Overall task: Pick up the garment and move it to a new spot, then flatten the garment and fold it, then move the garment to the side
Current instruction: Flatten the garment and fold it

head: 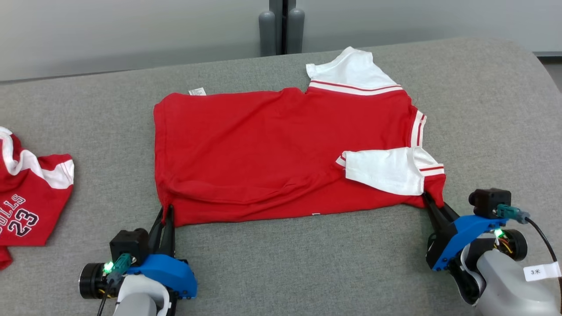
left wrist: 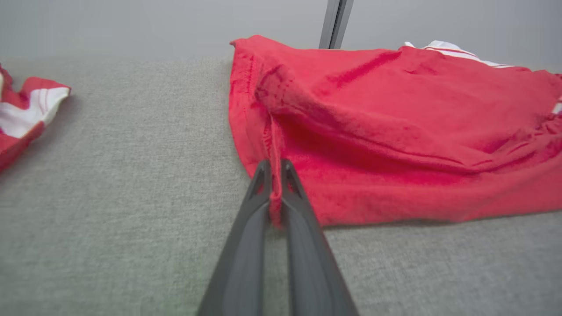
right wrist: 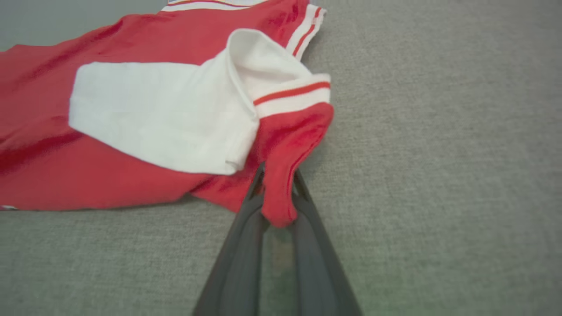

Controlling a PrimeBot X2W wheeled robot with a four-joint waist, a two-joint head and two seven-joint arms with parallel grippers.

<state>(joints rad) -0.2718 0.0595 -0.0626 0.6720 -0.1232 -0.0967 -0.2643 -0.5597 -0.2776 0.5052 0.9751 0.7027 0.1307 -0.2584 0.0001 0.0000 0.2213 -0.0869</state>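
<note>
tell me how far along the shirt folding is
Done: the red shirt lies mostly flat on the grey table, near white sleeve tucked onto it. In hand: left tool and right tool each pinch a near corner. Left: folding the body over, then moving it aside.

I read this as a robotics lab or test room. I'm working over a wide desk (head: 281, 272) covered in grey woven fabric, rounded at its far right corner. It is set against a plain pale wall (head: 109, 30) split by a dark vertical seam (head: 285, 22), with grey cylinders (head: 267, 33) on either side of the seam. A printed paper tag (head: 541, 271) is stuck to my right forearm (head: 505, 281). A green light (head: 107, 266) glows at the left wrist, and a black cable (head: 545, 241) runs off the right. The garment (head: 272, 153) and a second jersey (head: 30, 197) lie on the fabric.
</note>
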